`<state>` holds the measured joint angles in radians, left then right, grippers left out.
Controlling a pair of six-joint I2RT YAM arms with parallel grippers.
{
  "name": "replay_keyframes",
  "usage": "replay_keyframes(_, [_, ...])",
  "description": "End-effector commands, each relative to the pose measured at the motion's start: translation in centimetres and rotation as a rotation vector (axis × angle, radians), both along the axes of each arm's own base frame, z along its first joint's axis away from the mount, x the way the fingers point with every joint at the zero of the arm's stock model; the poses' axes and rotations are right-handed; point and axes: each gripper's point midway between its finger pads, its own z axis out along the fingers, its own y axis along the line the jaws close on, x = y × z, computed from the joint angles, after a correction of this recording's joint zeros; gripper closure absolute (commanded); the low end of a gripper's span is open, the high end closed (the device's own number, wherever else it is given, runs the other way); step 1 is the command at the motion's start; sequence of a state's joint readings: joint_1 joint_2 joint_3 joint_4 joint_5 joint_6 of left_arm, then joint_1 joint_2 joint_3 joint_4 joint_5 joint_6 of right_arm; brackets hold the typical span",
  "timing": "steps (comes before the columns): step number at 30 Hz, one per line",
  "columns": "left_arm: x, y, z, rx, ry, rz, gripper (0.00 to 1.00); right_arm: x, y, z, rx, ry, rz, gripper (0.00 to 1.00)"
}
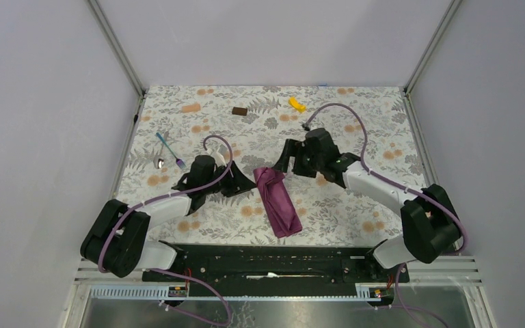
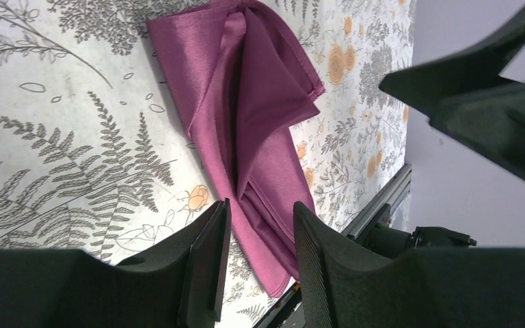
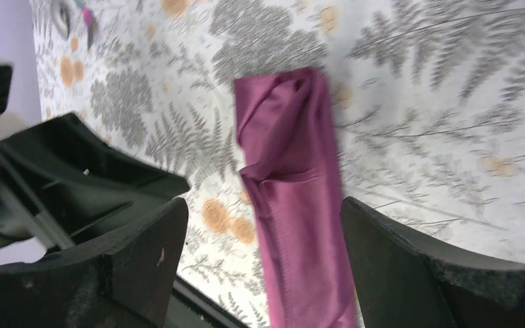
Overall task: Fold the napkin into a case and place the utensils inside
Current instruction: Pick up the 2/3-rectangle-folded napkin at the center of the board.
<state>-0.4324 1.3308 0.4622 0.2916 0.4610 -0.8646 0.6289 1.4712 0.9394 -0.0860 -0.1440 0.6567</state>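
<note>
The plum napkin (image 1: 277,201) lies folded into a long narrow strip in the middle of the table, its far end bunched. It shows in the left wrist view (image 2: 246,102) and the right wrist view (image 3: 294,171). My left gripper (image 1: 244,182) is open and empty, just left of the napkin's far end; its wrist view (image 2: 256,249) shows the cloth beyond the gap. My right gripper (image 1: 288,160) is wide open and empty over the far end, hovering above the strip in its own view (image 3: 263,232). The fork (image 1: 170,151) and spoon (image 1: 158,162) lie at the far left.
A brown block (image 1: 239,111), a yellow piece (image 1: 297,104) and a peach-coloured piece (image 1: 191,108) lie near the back edge. A black rail (image 1: 273,256) runs along the table's front edge. The floral covering (image 1: 355,205) spans the table, and white walls enclose three sides.
</note>
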Motion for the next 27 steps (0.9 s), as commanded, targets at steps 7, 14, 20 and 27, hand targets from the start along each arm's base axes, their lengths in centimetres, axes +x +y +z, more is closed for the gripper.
replay_keyframes(7, [0.6,-1.4,0.6,-0.053,-0.034,-0.012,0.62,1.1,0.4,-2.7,0.1,0.01,0.165,0.19])
replay_keyframes(14, [1.2,-1.4,-0.1,-0.035,-0.028,0.002,0.62,0.8,1.9,-3.5,0.13,0.053,0.144,0.19])
replay_keyframes(20, [1.5,-1.5,0.0,-0.033,-0.031,0.0,0.62,0.2,3.2,-4.3,0.107,0.068,0.158,0.25])
replay_keyframes(27, [2.2,-1.4,-0.9,0.007,-0.03,0.008,0.63,0.7,4.3,-4.4,0.036,0.022,0.163,0.38])
